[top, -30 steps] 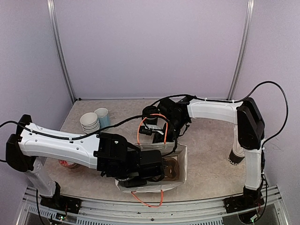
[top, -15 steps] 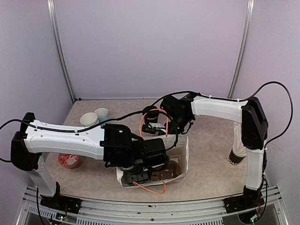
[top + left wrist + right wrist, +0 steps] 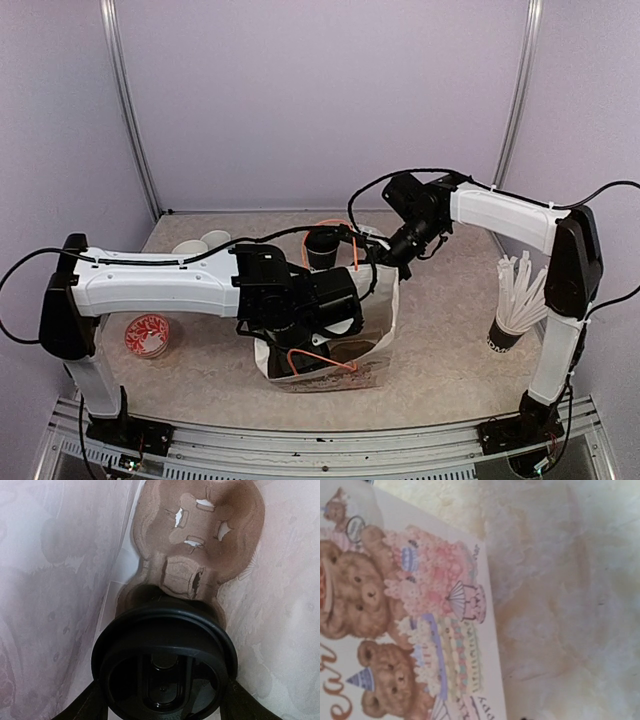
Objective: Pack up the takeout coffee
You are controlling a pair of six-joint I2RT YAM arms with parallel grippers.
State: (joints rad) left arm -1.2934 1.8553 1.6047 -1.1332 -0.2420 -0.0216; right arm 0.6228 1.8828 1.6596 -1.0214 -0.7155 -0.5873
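Left arm reaches across from the left, with the left gripper (image 3: 162,705) pointing down into the white paper bag (image 3: 378,312).
- Jaws are fairly wide and closed on the held cup (image 3: 162,666), a black cup with a black lid. In the left wrist view a dark finger (image 3: 90,706) shows at each side of the lid.
- This cup is inside the bag, between its pale walls, over the near end of the brown cardboard carrier (image 3: 200,535) on the bag floor. Whether the cup touches the carrier cannot be told.
- The carrier's far pocket is empty, its flaps showing.

The second cup (image 3: 322,247), also black, stands on the table (image 3: 450,335) just behind the bag, near an orange handle (image 3: 346,240). Its lid is too small to make out.

Right arm arcs in from the right, with the right gripper (image 3: 393,254) at the bag's far right corner, by the rim.
- Its fingers do not show in the right wrist view, and the top view is too dark there, but the jaws are part open. It cannot be told whether it holds the rim.
- The right wrist view shows the bag's outer face, printed with teddy bears and a cake, and the mottled table beside it.

Elsewhere:
- A red-patterned dish (image 3: 147,336) sits near the left arm's base.
- Pale cup rims (image 3: 192,246) show behind that arm.
- A dark cup of white straws (image 3: 512,305) stands at the right, well apart from the bag.
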